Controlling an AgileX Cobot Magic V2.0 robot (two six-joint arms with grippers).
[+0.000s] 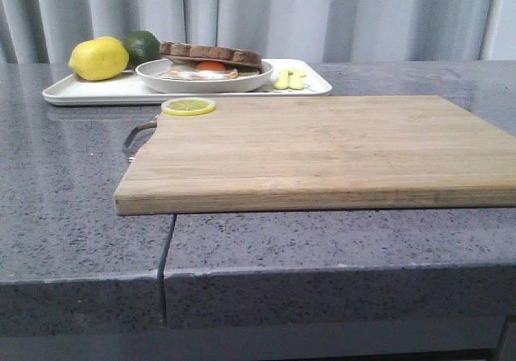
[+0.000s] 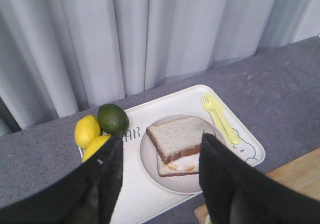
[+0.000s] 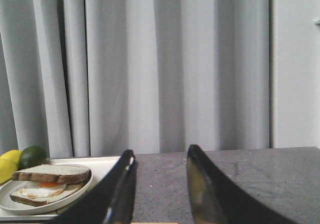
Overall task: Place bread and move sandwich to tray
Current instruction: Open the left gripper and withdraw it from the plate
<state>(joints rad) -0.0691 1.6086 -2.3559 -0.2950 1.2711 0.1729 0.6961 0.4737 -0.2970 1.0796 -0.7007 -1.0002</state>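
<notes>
A: What sat at ten o'clock on the grey stone counter?

B: The flat white rectangular tray [image 1: 81, 93]. From its left came a yellow lemon [image 1: 98, 59], a dark green lime [image 1: 143, 47], then the egg-filled sandwich [image 1: 211, 60] on its round white plate [image 1: 153, 76].

A: And the thick brown-crusted bread slice [image 2: 176, 134]?

B: It lay on top of the sandwich.

A: The pincers?

B: The left gripper [image 2: 160, 174] hung released above the plate; the right gripper [image 3: 160, 184] seemed released too, holding nothing.
</notes>
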